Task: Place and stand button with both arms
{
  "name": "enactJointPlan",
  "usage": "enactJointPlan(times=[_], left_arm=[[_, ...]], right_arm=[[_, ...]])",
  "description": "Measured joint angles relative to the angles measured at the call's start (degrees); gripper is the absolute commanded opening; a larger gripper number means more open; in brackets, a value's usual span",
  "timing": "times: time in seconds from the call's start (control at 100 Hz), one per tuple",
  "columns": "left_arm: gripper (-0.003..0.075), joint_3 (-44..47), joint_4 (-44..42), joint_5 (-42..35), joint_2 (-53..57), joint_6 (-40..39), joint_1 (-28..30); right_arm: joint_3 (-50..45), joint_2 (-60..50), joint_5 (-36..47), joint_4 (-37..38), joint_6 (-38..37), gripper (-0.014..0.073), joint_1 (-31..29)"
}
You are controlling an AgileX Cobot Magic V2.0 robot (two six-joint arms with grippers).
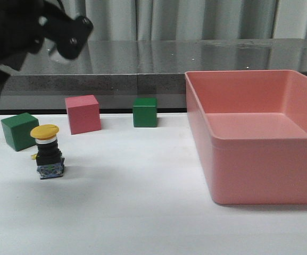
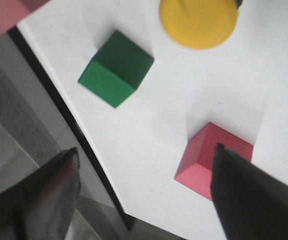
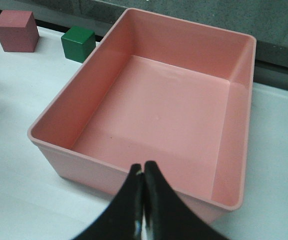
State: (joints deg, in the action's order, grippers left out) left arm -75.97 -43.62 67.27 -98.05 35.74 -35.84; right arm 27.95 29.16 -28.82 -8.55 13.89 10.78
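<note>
the button stands upright on the white table, yellow cap up, just right of a green cube and well left of the pink bin. the left gripper hangs with fingers wide, holding nothing. the right gripper, above the bin's near wall, has its fingers pressed together, empty.

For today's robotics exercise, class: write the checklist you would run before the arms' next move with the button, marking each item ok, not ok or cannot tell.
1. Button upright on the table, yellow cap up: ok.
2. Button free of any grip: ok.
3. Left gripper open: ok.
4. Right gripper shut, holding nothing: ok.
5. Nearest green cube apart from the button: ok.
6. Button's base flat on the table: cannot tell.
</note>
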Motion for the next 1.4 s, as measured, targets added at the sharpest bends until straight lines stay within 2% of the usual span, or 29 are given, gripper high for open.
enactJointPlan(times=[0.15,0.17,0.25,0.34,0.45,0.53,0.72,1.03,1.21,1.4], left_arm=[[0.0002,0.0,1.19,0.87,7.05,-13.72,2.65],[-0.0018,0.0,1.53,0.91,8.09,-15.37,3.09],[-0.002,0.0,3.94,0.9,12.37,-20.14,4.95],[-0.002,0.0,10.54,-0.39,17.1,-22.15,7.63],[-0.002,1.1,20.93,-7.0,24.39,-23.09,11.14],[-0.002,3.78,24.71,-13.46,30.41,-23.34,12.29],[-0.002,16.82,27.64,-27.99,44.03,-23.5,12.67],[-0.002,44.5,35.81,-44.4,65.62,-23.5,12.67],[-0.002,56.58,37.44,-49.17,75.55,-23.5,12.67],[-0.002,61.34,37.57,-50.84,80.57,-23.5,12.67]], right_arm=[[0.0,0.0,0.0,0.0,0.0,-0.0069,0.0],[0.0,0.0,0.0,0.04,0.0,-0.0069,0.0],[0.0,0.0,0.0,0.04,0.0,-0.0069,0.0],[0.0,0.0,0.0,0.04,0.0,-0.0069,0.0],[0.0,0.0,0.0,0.04,0.0,-0.0069,0.0],[0.0,0.0,0.0,0.04,0.0,-0.0069,0.0],[0.0,0.0,0.0,0.04,0.0,-0.0069,0.0],[0.0,0.0,0.0,0.04,0.0,-0.0069,0.0],[0.0,0.0,0.0,0.04,0.0,-0.0069,0.0],[0.0,0.0,0.0,0.04,0.0,-0.0069,0.0]])
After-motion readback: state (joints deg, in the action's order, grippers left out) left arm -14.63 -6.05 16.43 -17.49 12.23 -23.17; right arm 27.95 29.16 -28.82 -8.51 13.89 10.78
